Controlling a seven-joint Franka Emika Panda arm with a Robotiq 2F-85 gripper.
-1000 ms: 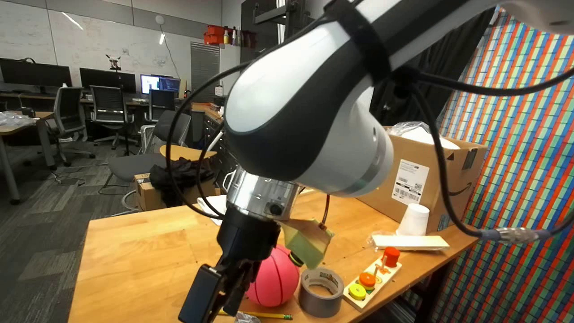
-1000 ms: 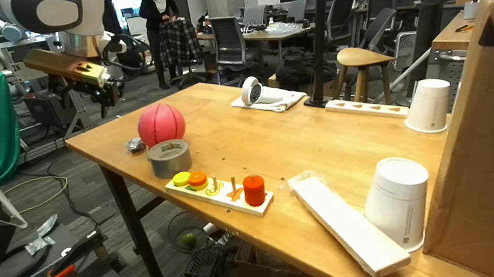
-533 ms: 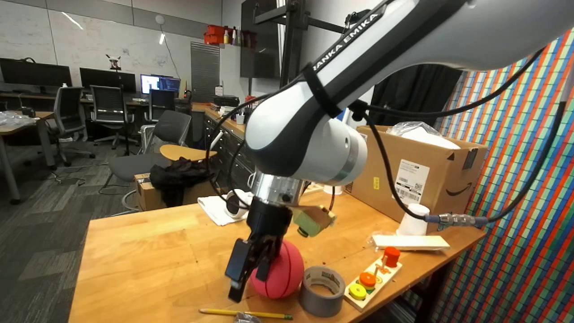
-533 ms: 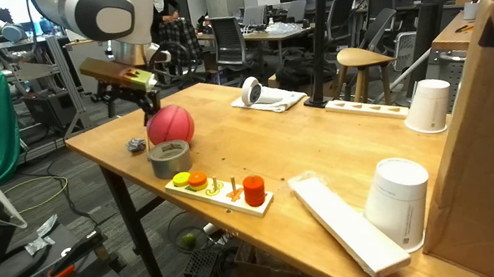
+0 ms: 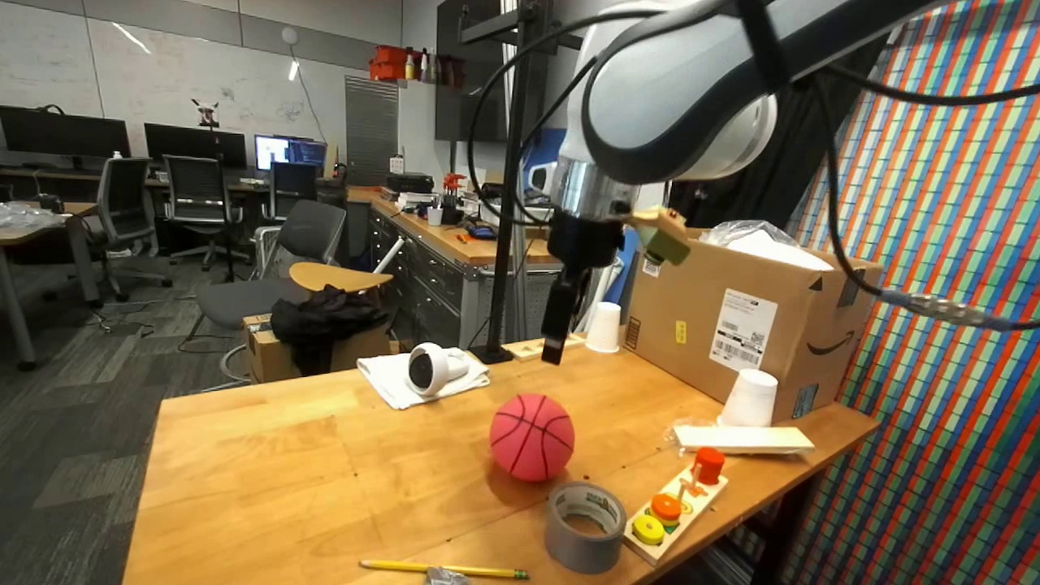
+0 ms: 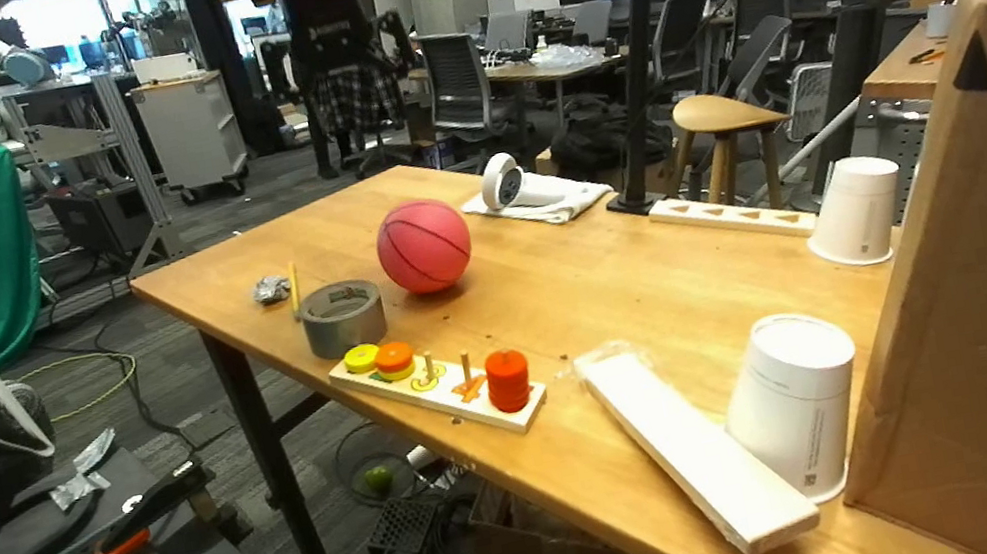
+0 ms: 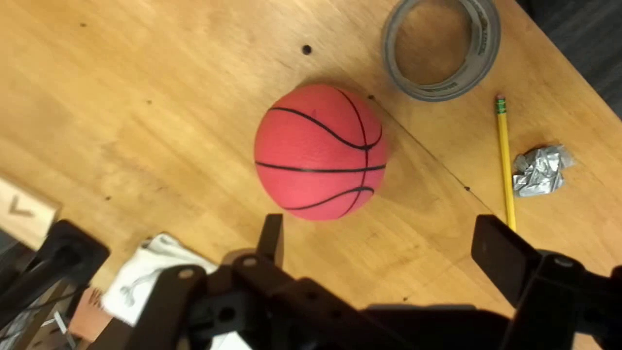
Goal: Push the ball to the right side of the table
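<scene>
Your gripper [image 7: 381,238] has lifted, and the pink basketball [image 6: 424,246] has moved farther in on the wooden table [image 5: 284,455]. Its fingers [image 7: 272,238] stand spread and empty; the basketball lies below, ahead of their tips, nearer one, not between.

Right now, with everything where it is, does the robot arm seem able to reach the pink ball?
Probably yes. The open pincer hangs above the table, and the wrist view shows nothing between it and the pink ball; the tape roll lies near the ball, but apart.
</scene>
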